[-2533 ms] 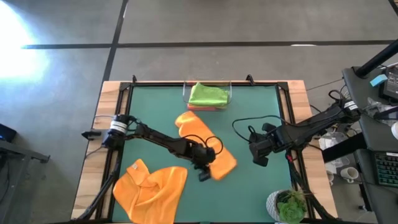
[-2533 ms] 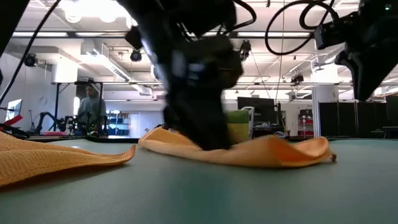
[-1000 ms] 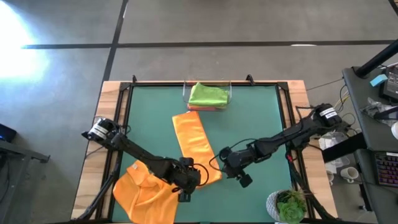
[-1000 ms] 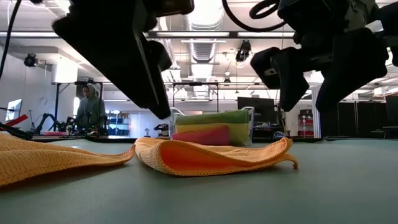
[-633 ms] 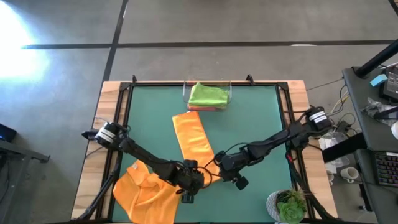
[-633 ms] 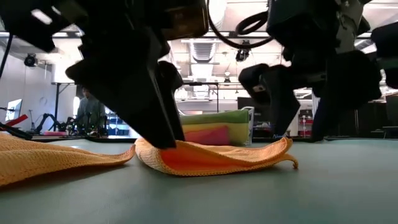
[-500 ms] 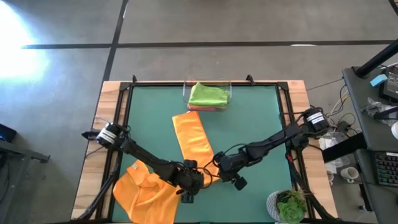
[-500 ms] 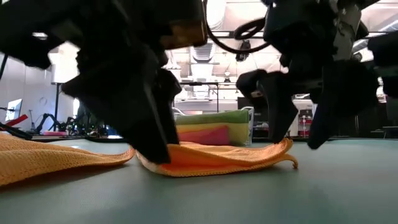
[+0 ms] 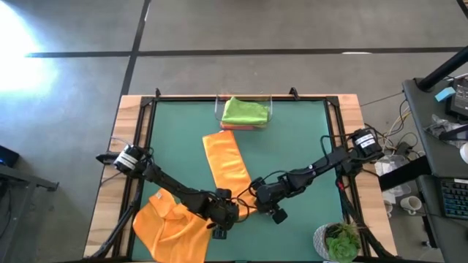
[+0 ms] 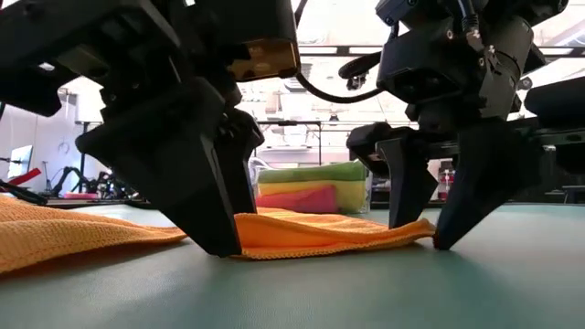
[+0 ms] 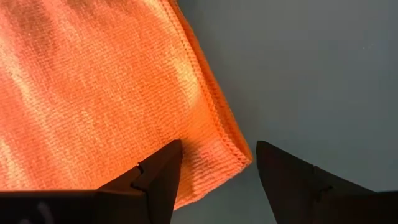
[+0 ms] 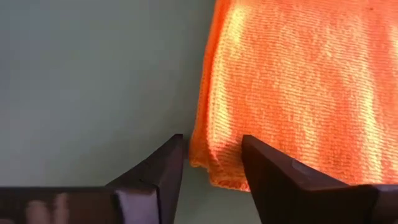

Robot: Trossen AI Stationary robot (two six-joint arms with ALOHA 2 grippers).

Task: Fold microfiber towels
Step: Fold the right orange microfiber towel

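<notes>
No legible writing anywhere I can see. Folded orange towel (image 9: 229, 169) lies mid-table (image 9: 307, 139), long axis far-to-near. Left end effector (image 11: 214, 171) spread apart, straddling its near left corner; right end effector (image 12: 211, 163) also parted, astride the near right corner. Neither has clamped the cloth.

no text, label, brand or number can be read anywhere in these views.
</notes>
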